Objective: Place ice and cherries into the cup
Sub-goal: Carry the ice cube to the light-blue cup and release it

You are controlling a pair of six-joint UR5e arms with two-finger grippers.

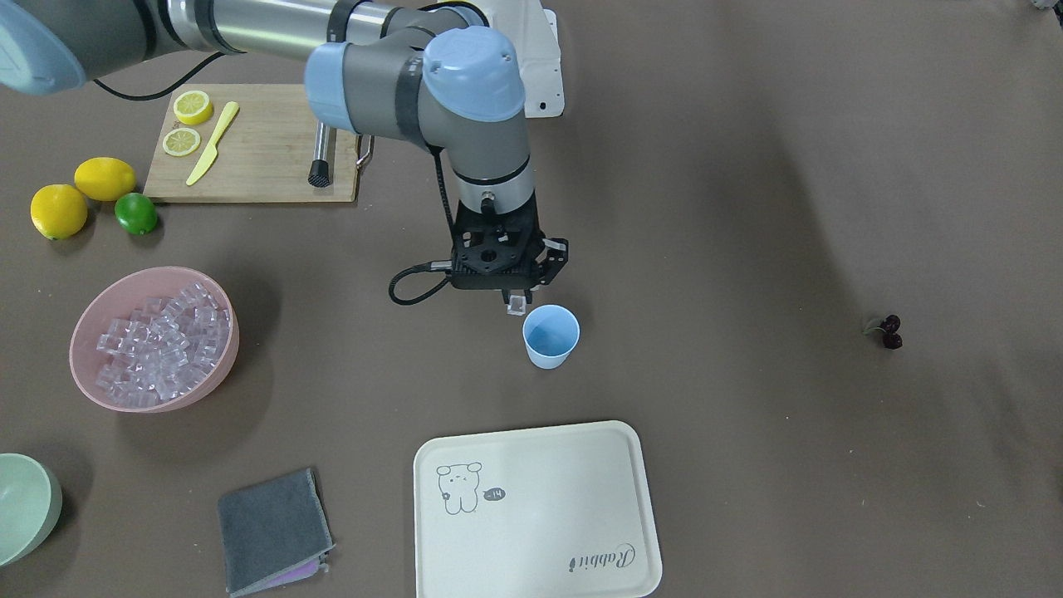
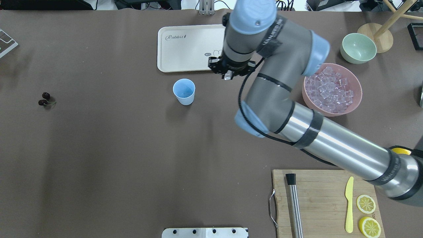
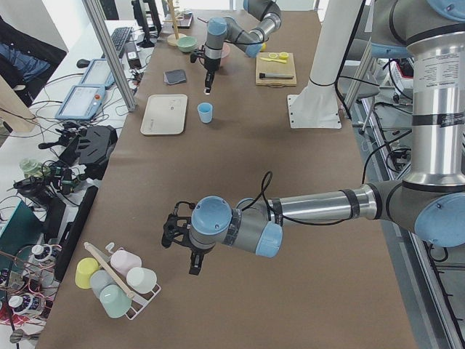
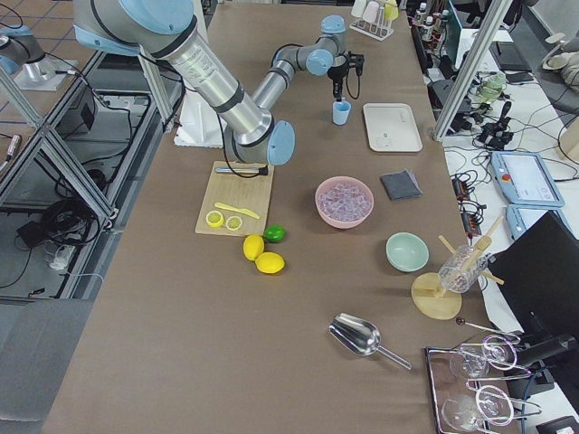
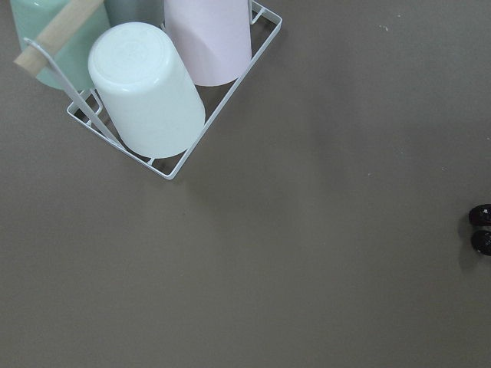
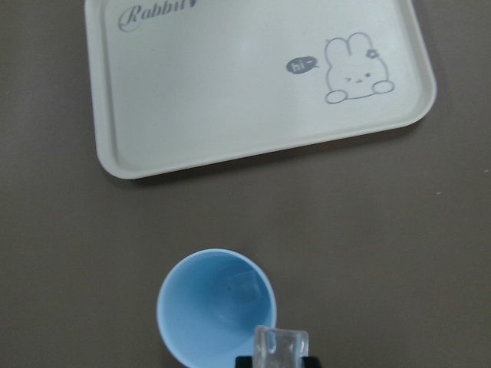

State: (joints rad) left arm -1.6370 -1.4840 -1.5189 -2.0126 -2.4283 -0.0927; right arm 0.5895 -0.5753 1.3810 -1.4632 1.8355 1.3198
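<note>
Right hand [image 1: 516, 299] points straight down with the wrist vertical. Its two fingers are closed on one clear ice cube [image 1: 517, 306], which sticks out a little below the tips. The right arm reaches far over the table [image 1: 747, 208] from the side of the cutting board [image 1: 266, 158], with its elbow bent high above the surface.

Around the hand the room is open. The cream tray [image 1: 540, 515] lies beyond the cup on the operators' side, near it but not touching. The pink bowl [image 1: 133, 281] with the heap of ice [image 1: 162, 345] stands well apart toward the robot's right, and the grey cloth [image 1: 272, 527] is about as far.

The cup [image 1: 548, 357] stands upright on the table just below the hand. In the wrist view the held cube is over the rim of the cup, not over its middle, and the side view shows a gap between cube and cup. A pale square shape shows on the cup's bottom; I cannot tell surely what it is. The cherries [image 1: 890, 331] lie on bare table, well apart, on the robot's left side.

The left hand [image 3: 195, 267] hangs well above the table near a wire rack [image 3: 116, 283] of cups, fingers down. I cannot tell if it is open or closed.
</note>
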